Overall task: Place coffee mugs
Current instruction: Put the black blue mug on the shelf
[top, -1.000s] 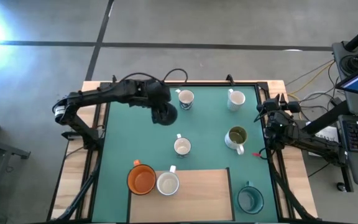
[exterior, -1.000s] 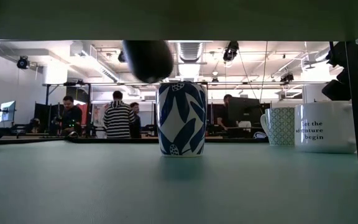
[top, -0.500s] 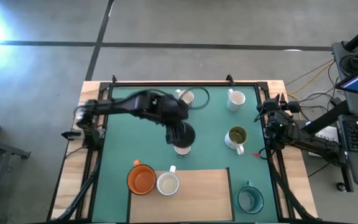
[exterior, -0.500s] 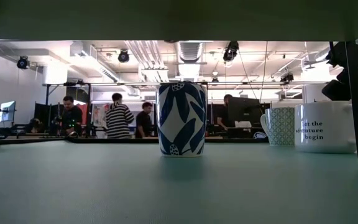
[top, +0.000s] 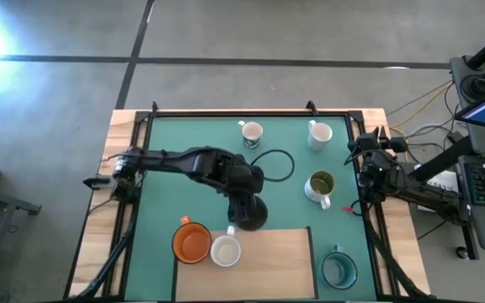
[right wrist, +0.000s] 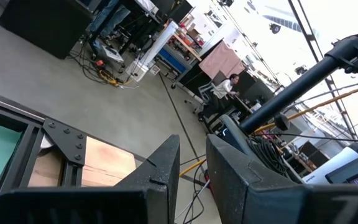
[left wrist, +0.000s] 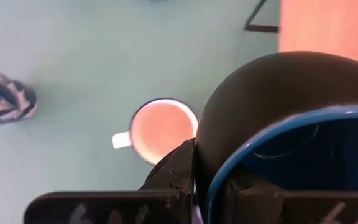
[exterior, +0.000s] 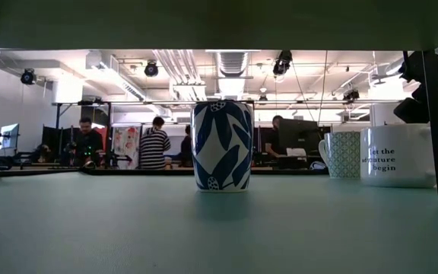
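Left arm extended, right arm parked.
The left gripper [top: 249, 215] is held clamped over the table's middle front; the right gripper [top: 365, 151] is kept at the right edge.

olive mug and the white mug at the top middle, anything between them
In the high view, only a loop of black cable on bare mat lies between the olive mug and that white mug.

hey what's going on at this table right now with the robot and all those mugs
The left gripper is carrying a dark blue mug, its jaws clamped on the rim, above the green mat near the wooden board. An orange mug and a white mug sit by the board's left end. Other mugs are spread over the mat. The right arm waits at the table's right edge.
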Robot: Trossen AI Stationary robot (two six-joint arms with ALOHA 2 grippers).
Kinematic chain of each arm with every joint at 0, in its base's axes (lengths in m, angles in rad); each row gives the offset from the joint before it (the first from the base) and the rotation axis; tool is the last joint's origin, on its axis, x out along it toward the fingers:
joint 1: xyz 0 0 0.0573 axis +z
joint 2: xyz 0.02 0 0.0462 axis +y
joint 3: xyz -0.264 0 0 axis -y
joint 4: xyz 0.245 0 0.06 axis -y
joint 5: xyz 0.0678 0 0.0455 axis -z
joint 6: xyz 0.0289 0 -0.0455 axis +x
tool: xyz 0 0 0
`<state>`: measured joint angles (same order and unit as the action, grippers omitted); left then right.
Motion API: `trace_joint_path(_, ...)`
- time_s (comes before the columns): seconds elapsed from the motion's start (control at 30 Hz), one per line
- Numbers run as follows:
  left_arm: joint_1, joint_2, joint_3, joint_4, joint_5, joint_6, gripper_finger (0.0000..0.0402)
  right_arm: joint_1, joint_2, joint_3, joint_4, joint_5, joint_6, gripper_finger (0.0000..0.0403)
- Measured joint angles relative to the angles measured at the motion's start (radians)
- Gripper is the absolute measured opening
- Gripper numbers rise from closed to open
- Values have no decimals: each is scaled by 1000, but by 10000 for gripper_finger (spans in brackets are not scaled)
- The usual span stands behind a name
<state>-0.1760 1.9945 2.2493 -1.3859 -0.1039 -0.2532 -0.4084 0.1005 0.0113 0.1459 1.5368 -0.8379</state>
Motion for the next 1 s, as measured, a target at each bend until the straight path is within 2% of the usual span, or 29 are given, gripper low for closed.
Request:
trace_joint_path(0.23,-20,0,11,-26,-5,105,6,0,0,0,0,0,0,68)
trace_joint_path(0.4,-20,0,15,10,-113,201,6,0,0,0,0,0,0,68)
trace_joint_path(0.63,-20,0,75,30,-182,321,6,0,0,0,0,0,0,68)
trace_joint_path(0.7,-23,0,105,28,-179,326,6,0,0,0,0,0,0,68)
trace_joint_path(1.0,-66,-17,104,179,-75,314,7,0,1,0,0,0,0,68)
